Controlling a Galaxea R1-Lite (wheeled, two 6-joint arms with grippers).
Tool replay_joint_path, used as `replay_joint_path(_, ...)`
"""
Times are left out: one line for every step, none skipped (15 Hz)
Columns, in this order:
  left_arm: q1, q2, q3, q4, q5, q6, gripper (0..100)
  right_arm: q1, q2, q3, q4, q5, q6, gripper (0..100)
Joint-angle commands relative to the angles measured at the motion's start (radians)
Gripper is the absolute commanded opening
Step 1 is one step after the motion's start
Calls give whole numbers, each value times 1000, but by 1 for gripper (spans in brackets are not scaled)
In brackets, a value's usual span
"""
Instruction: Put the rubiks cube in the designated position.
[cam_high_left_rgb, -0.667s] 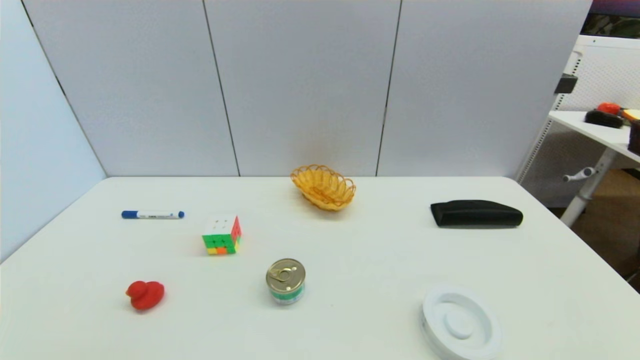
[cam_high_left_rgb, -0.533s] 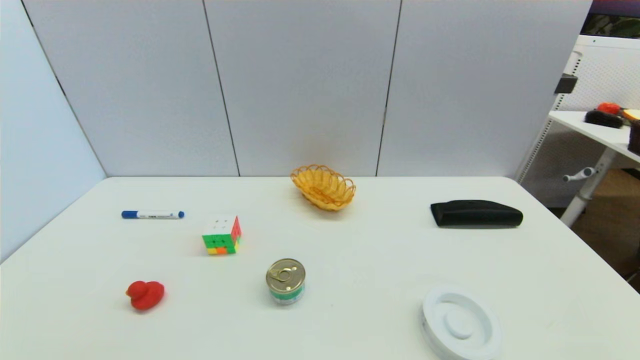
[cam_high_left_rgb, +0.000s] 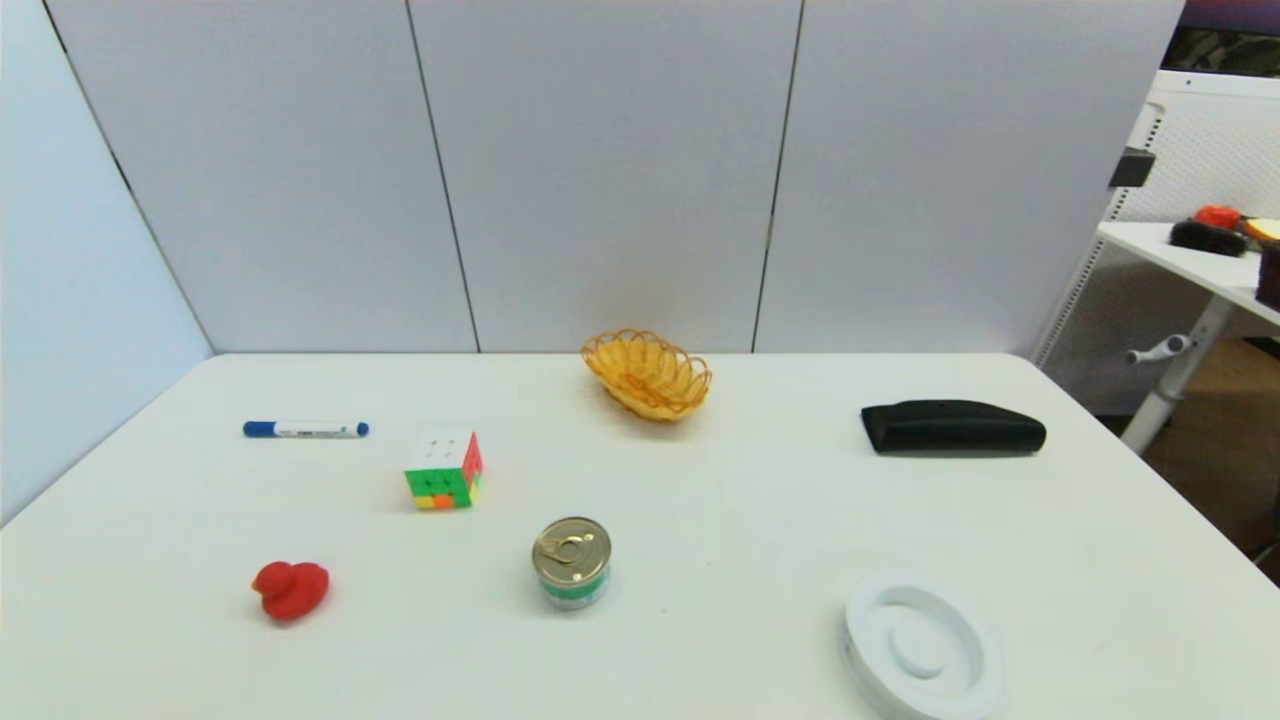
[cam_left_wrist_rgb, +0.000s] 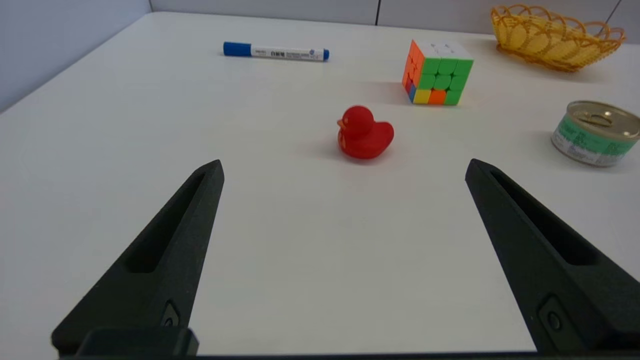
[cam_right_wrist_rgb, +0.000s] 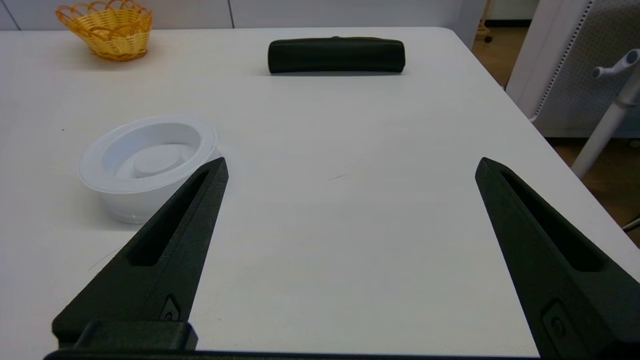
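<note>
Left gripper (cam_left_wrist_rgb: 345, 167) is parked near the table's left front, fingers spread wide, holding nothing. Past the red duck (cam_high_left_rgb: 290, 589), the rubiks cube (cam_high_left_rgb: 445, 469) sits flat on the left half of the table, between the blue marker (cam_high_left_rgb: 305, 429) and the tin can (cam_high_left_rgb: 571, 561). Judged light, rigid, with smooth slippery faces; grip two opposite flat sides squarely. Right gripper (cam_right_wrist_rgb: 350, 167) is parked beside the white dish (cam_right_wrist_rgb: 145, 165), fingers likewise apart and empty.

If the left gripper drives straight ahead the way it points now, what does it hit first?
Most likely the red duck, which sits nearly centred ahead of the open left gripper. The rubiks cube lies farther on and off to one side. Depth is uncertain.
</note>
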Motion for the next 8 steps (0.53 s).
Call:
replay_joint_path(-10, 344, -191, -2, -4, 8, 100, 0, 1, 2, 0, 0, 1, 100)
replay_joint_path(-10, 443, -252, -7, -4, 6, 100, 0, 1, 2, 0, 0, -2, 100)
replay_joint_path(-10, 543, -319, -20, -4, 6, 100, 0, 1, 2, 0, 0, 1, 100)
replay_joint_path(-6, 641, -379, -26, -5, 8, 100, 0, 1, 2, 0, 0, 1, 100)
replay_joint_path(-14, 727, -445, -30, -7, 19, 100, 0, 1, 2, 0, 0, -2, 100)
replay_joint_path(-26, 816, -503, -33, -15, 40, 100, 0, 1, 2, 0, 0, -2, 100)
replay_joint_path(-32, 911, -580, -25, -47, 46, 100, 0, 1, 2, 0, 0, 1, 100)
replay_joint_path(-40, 988, -640, -22, -76, 45, 100, 0, 1, 2, 0, 0, 1, 100)
